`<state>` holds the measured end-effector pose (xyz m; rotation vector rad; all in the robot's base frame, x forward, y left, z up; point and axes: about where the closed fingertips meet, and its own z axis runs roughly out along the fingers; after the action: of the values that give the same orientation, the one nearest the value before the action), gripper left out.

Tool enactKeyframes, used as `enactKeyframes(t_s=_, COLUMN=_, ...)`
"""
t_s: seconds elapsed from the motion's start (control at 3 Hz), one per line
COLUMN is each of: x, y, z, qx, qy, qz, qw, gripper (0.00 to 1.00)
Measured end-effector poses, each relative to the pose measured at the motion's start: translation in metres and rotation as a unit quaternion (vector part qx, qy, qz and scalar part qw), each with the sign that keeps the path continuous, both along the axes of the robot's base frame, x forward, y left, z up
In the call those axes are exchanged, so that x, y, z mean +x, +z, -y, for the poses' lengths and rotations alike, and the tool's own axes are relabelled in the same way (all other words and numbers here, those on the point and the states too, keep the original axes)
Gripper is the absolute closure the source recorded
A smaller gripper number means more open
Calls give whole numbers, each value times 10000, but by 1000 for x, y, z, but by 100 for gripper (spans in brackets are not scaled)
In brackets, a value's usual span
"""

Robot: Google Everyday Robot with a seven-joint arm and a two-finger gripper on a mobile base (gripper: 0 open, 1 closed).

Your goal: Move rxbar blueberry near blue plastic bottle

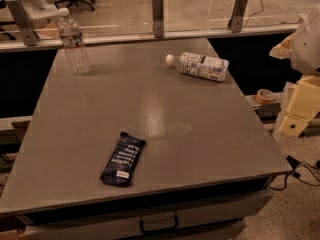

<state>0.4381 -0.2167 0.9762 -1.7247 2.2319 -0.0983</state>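
Hovering off the right edge, with a tricky flat pickup ahead.
The gripper sits at the far right of the scene, beyond the table and well apart from everything on it; whether it is spread or closed, I cannot tell. The rxbar blueberry lies flat and slanted near the near edge, left of centre. The blue plastic bottle lies on its side at the far right, cap pointing left. First worry: a wrapper this flat gives little to pinch, so a shallow descent could just skid it across the smooth top. Second: that bottle looks free to roll, so a bar set down against it might nudge it toward the right edge. Third: the clear water bottle, upright at far left, could be mistaken for the target.
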Motion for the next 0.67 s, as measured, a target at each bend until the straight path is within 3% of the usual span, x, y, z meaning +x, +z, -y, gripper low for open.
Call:
enactKeyframes(t_s=0.33, x=0, y=0, z=0, qx=0, qy=0, qz=1, qw=10000, gripper=0)
enactKeyframes(t_s=0.67, x=0, y=-13, z=-23, qx=211, qy=243, qz=-87, qw=9994, gripper=0)
